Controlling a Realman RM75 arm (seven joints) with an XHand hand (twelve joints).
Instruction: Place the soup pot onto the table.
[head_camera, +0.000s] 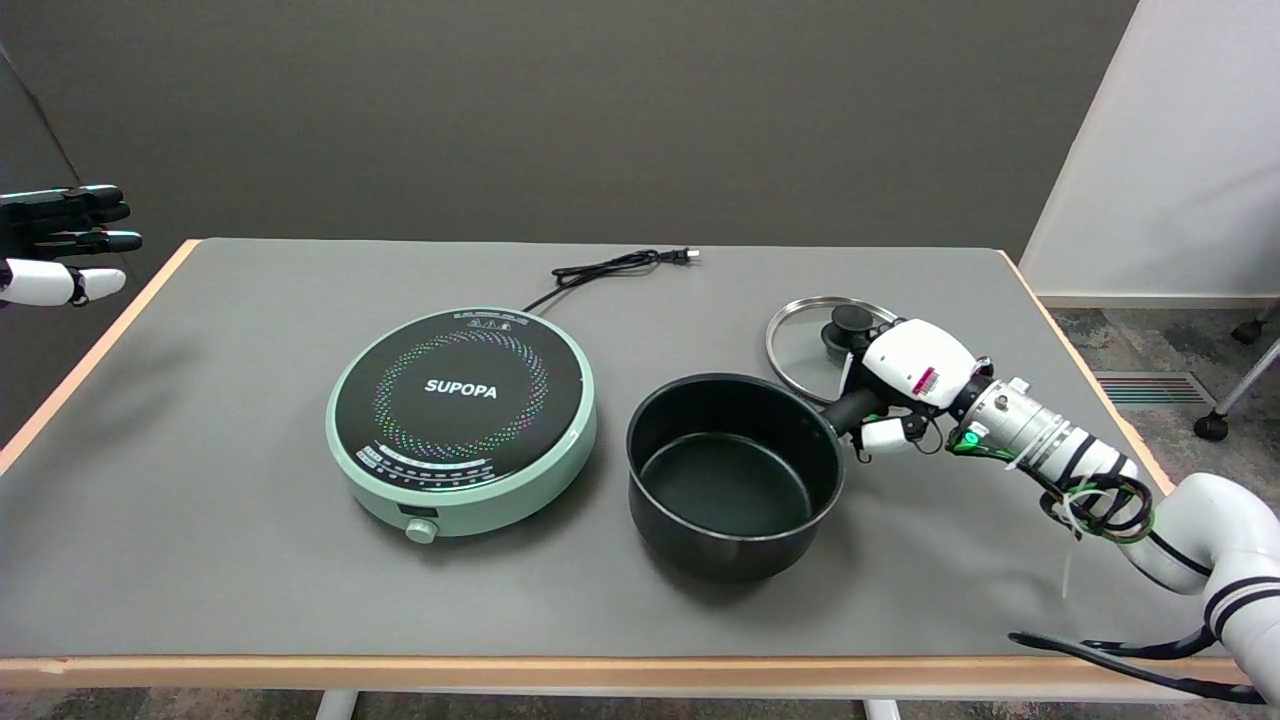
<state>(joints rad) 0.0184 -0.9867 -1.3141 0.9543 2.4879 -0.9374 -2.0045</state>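
Observation:
A black soup pot (735, 475) stands open and empty on the grey table (200, 560), just right of the green induction cooker (462, 420). Its short black handle (853, 408) points to the right and back. My right hand (905, 385) wraps around that handle, thumb under it, and holds it. The pot's base looks level and close to the table top, with a thin shadow under it; whether it touches I cannot tell.
A glass lid (822, 335) with a black knob lies flat behind the hand. The cooker's black cord (610, 268) trails to the table's far edge. The idle left hand (60, 245) hangs at the upper left. A black cable (1120, 650) lies at the front right edge.

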